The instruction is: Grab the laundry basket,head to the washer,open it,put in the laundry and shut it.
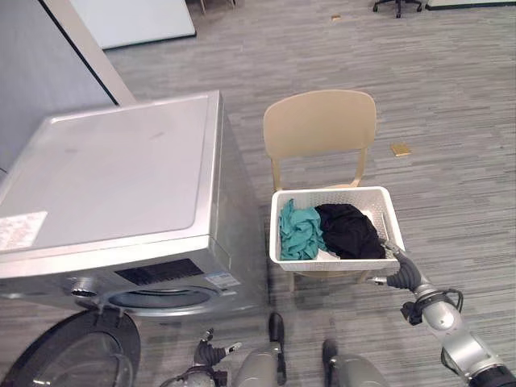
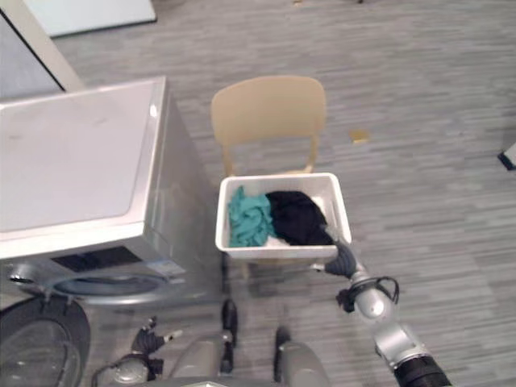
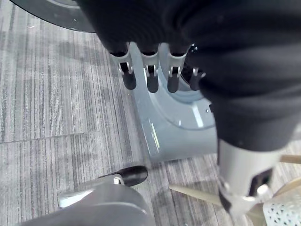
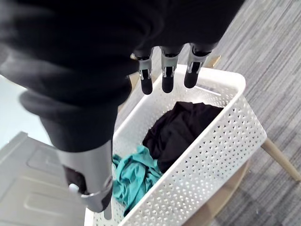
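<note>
Grey striped flooring is running under a tan chair carrying my white laundry basket, beside the washer. My right hand is hovering at its corner, fingers straight; my left hand is hanging relaxed, fingers apart.

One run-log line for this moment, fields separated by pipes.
white perforated laundry basket on beige chair, teal and black clothes inside | right hand open at basket corner | left hand open, low | silver washer door open

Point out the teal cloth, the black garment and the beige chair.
Crumpled teal cloth (image 1: 300, 230), left eye view, its middle.
Black garment (image 1: 348, 230), left eye view, its bunched centre.
Beige plastic chair (image 1: 320, 122), left eye view, its backrest.
</note>
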Motion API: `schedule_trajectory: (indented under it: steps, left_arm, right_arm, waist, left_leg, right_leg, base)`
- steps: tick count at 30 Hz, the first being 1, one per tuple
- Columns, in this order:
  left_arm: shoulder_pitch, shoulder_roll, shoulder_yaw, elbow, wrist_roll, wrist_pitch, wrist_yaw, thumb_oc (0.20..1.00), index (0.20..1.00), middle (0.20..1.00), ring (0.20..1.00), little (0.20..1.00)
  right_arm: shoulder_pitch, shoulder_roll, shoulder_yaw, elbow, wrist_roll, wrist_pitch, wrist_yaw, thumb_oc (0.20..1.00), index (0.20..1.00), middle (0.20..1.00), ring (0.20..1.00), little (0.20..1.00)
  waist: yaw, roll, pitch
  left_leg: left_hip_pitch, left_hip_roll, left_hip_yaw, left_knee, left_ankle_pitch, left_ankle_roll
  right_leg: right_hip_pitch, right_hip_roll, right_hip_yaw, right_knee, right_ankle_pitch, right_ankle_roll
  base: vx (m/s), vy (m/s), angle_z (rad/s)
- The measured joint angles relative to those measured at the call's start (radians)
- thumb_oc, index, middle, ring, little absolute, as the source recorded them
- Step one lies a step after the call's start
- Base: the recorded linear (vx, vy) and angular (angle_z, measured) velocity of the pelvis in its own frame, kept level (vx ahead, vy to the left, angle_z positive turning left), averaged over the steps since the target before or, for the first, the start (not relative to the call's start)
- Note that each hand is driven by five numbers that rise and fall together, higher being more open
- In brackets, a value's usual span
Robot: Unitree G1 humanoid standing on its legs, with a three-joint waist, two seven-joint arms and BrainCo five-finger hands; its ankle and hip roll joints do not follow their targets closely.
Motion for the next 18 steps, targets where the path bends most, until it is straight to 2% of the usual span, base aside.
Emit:
schedule_trajectory:
  steps: [1,2,3,4,5,8,10,14,15,18]
  left_arm:
    - [0.001,0.006,0.005,-0.001,0.000,0.000,0.000,1.000,1.000,1.000,1.000,1.000]
    - [0.023,0.028,0.008,0.002,0.004,-0.002,0.000,1.000,1.000,1.000,1.000,1.000]
    - [0.027,0.027,0.008,0.007,0.005,-0.001,0.001,1.000,1.000,1.000,1.000,1.000]
    - [0.027,0.027,0.006,0.006,0.005,-0.002,0.001,1.000,1.000,1.000,1.000,1.000]
    - [0.020,0.037,0.006,0.001,0.006,-0.004,0.003,1.000,1.000,1.000,1.000,1.000]
    - [0.013,0.067,0.000,-0.021,0.006,-0.016,0.004,1.000,1.000,1.000,1.000,1.000]
    - [0.004,0.075,0.000,-0.023,0.006,-0.016,0.004,1.000,1.000,1.000,1.000,1.000]
    - [-0.009,0.089,0.001,-0.024,0.006,-0.021,0.008,1.000,1.000,1.000,1.000,1.000]
    - [-0.007,0.096,0.000,-0.023,0.005,-0.024,0.014,1.000,1.000,1.000,1.000,1.000]
    - [-0.019,0.103,-0.001,-0.023,0.003,-0.026,0.015,1.000,1.000,1.000,1.000,1.000]
  right_arm:
    - [-0.025,-0.007,0.006,0.008,-0.012,0.001,0.001,1.000,1.000,1.000,1.000,1.000]
    - [-0.074,-0.029,0.031,0.008,-0.035,-0.001,0.000,1.000,1.000,1.000,1.000,1.000]
    - [-0.090,-0.049,0.035,0.009,-0.036,-0.002,-0.002,1.000,1.000,1.000,1.000,1.000]
    - [-0.100,-0.060,0.035,0.009,-0.036,-0.002,-0.003,1.000,1.000,1.000,1.000,1.000]
    - [-0.149,-0.076,0.055,0.036,-0.051,-0.002,-0.006,1.000,1.000,1.000,1.000,1.000]
    - [-0.251,-0.079,0.103,0.087,-0.077,-0.003,-0.005,1.000,1.000,1.000,1.000,1.000]
    - [-0.300,-0.079,0.127,0.124,-0.078,-0.002,-0.004,1.000,1.000,1.000,1.000,1.000]
    - [-0.414,-0.069,0.183,0.205,-0.113,-0.004,-0.006,1.000,1.000,1.000,1.000,1.000]
    - [-0.447,-0.056,0.208,0.252,-0.115,-0.002,-0.010,1.000,1.000,1.000,1.000,1.000]
    - [-0.519,-0.036,0.259,0.337,-0.134,-0.002,-0.015,1.000,1.000,1.000,1.000,1.000]
  waist:
    - [0.014,-0.016,0.006]
    - [0.021,-0.022,0.009]
    - [0.020,-0.005,0.007]
    - [0.022,0.012,0.008]
    - [0.033,0.011,0.018]
    - [0.065,-0.035,0.046]
    - [0.090,-0.049,0.057]
    - [0.127,-0.049,0.074]
    - [0.151,-0.051,0.081]
    - [0.160,-0.049,0.110]
  left_leg:
    - [0.017,-0.004,0.008,-0.008,0.006,0.007]
    - [0.106,-0.005,0.014,-0.079,0.020,-0.001]
    - [0.136,0.011,0.010,-0.105,0.030,0.002]
    - [0.158,0.024,0.008,-0.121,0.054,0.004]
    - [0.183,0.031,0.009,-0.160,0.089,0.003]
    - [0.167,0.008,0.004,-0.163,0.090,0.005]
    - [0.163,-0.002,0.003,-0.167,0.090,0.005]
    - [0.149,-0.020,-0.018,-0.167,0.090,0.006]
    - [0.147,-0.021,-0.021,-0.167,0.090,0.006]
    - [0.129,-0.016,-0.041,-0.165,0.090,0.006]
  right_leg:
    - [0.022,0.000,0.003,-0.069,0.020,0.031]
    - [0.082,-0.003,0.006,-0.164,0.132,0.040]
    - [0.100,0.013,-0.003,-0.188,0.146,0.031]
    - [0.110,0.028,-0.010,-0.200,0.147,0.029]
    - [0.112,0.031,-0.020,-0.209,0.151,0.031]
    - [0.103,0.012,-0.016,-0.226,0.152,0.033]
    - [0.104,0.002,-0.011,-0.244,0.157,0.041]
    - [0.117,-0.011,-0.018,-0.279,0.164,0.052]
    - [0.118,-0.010,-0.022,-0.279,0.164,0.052]
    - [0.111,-0.002,-0.036,-0.279,0.164,0.052]
  base:
    - [0.08,0.109,-0.13]
    - [0.06,0.100,-0.11]
    - [0.05,0.105,0.05]
    - [0.05,0.124,0.21]
    - [0.03,0.087,0.10]
    - [0.02,0.061,0.13]
    - [0.05,0.072,0.14]
    - [0.02,0.044,0.17]
    - [0.00,0.009,0.09]
    - [-0.01,0.005,0.21]
